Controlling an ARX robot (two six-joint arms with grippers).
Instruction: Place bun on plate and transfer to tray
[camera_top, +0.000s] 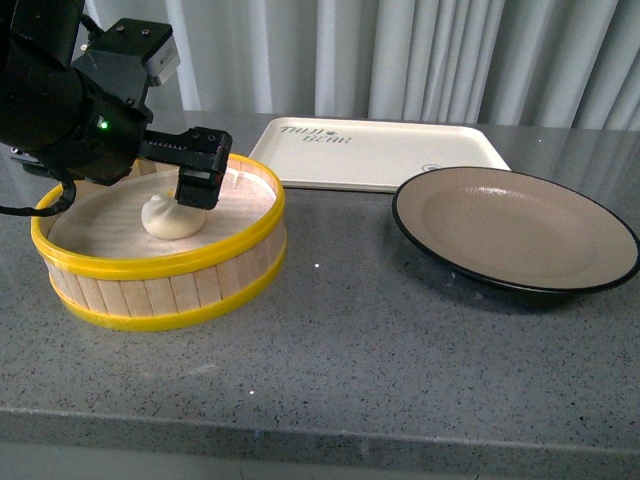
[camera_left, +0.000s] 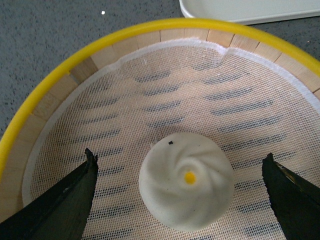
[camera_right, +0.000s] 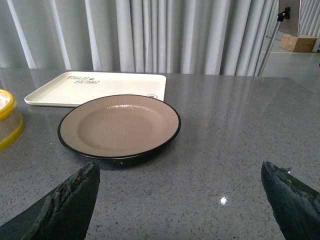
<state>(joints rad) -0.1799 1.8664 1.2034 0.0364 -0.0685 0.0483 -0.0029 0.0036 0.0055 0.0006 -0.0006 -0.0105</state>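
**Left gripper (camera_left: 179, 156) poised wide over the bun, nothing gripped yet**

Between the two dark fingers (camera_left: 65, 200) sits the bun (camera_left: 186, 181), upright with its pleats and yellow dot facing up. Bare mesh shows on both sides, so the jaws are spread and touch nothing. That wide stance looks chosen to clear the soft dough before closing on its flanks.

The bun rests on the white mesh liner (camera_left: 150, 90) inside the yellow-rimmed steamer basket (camera_top: 160, 265), at the left of the front frame. There the arm reaches in from the upper left and partly hides the bun. The basket wall is probably why the approach is from above rather than from the side.

At the right of the front frame the plate (camera_top: 520, 225) lies bare, close to the basket but apart from it. The tray (camera_top: 380, 160) lies flat behind both, at upper centre, just beyond the plate's rim. All stand on the grey speckled counter (camera_top: 340, 350).

The right gripper (camera_right: 180, 170) hangs over the counter on the near side of the plate, jaws parted and holding nothing, likely waiting to carry the plate. My judgement: the task is at its first step.
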